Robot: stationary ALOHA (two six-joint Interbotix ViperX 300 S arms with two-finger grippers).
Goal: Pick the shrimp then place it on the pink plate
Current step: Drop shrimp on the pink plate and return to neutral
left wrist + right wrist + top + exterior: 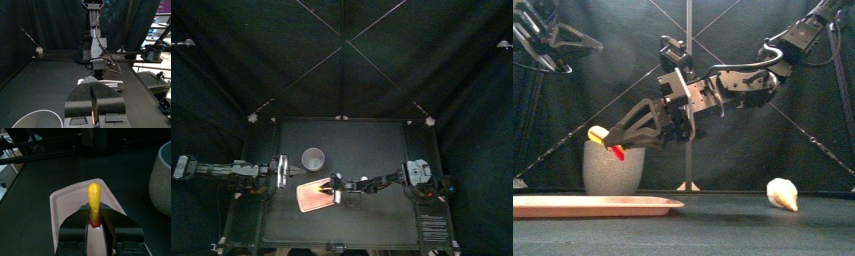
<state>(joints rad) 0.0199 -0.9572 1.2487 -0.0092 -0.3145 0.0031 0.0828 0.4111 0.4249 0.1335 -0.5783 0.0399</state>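
The shrimp [601, 134] is a yellow toy with a red tail. My right gripper [617, 141] is shut on its tail end and holds it in the air above the pink plate [593, 206]. In the right wrist view the shrimp [94, 198] sticks out from between the jaws of the right gripper [94, 221], with the pink plate [70, 210] directly below. From above, the right gripper [333, 186] hangs over the plate [310, 199]. My left gripper [94, 102] rests shut at the table's left, by the cup.
A tall grey speckled cup [613, 167] stands just behind the plate, and shows in the top view [314, 158] and beside the right gripper [162, 175]. A pale cream toy [783, 193] lies on the table to the right.
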